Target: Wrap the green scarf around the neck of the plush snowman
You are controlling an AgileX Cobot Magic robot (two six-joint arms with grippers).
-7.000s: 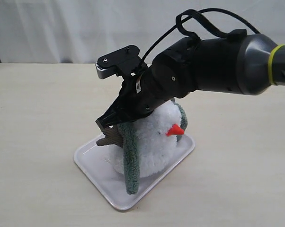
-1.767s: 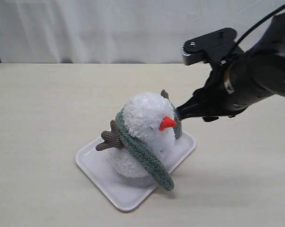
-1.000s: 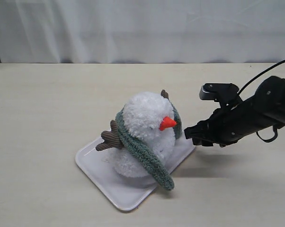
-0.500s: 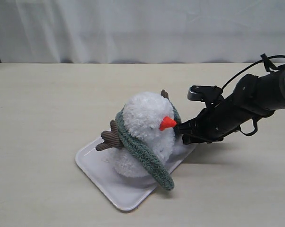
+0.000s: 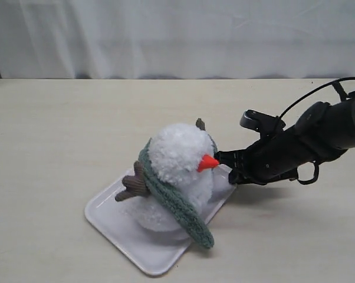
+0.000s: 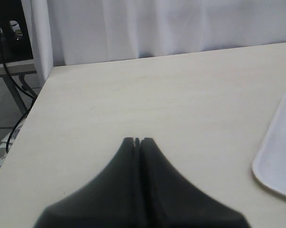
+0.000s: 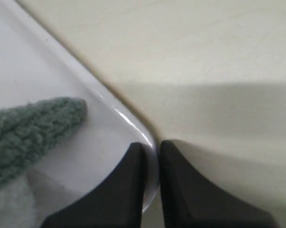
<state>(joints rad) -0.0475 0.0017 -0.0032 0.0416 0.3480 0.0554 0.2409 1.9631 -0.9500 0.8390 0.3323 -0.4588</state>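
The plush snowman stands on a white tray, orange nose toward my right gripper. The green scarf loops around its neck from the brown twig arm down across the front, and one end hangs over the tray's front edge. In the right wrist view my right gripper is shut on the tray's rim, one finger inside the tray and one outside, beside a scarf end. My left gripper is shut on nothing, over bare table, and does not appear in the exterior view.
The beige tabletop runs back to a white curtain. In the left wrist view the tray's edge lies off to one side, and the table's edge with black cables and a stand shows beyond it.
My right gripper dropped low beside the snowman and closed on the tray's rim. In the last half second the tray and snowman slid and turned a little to the left.
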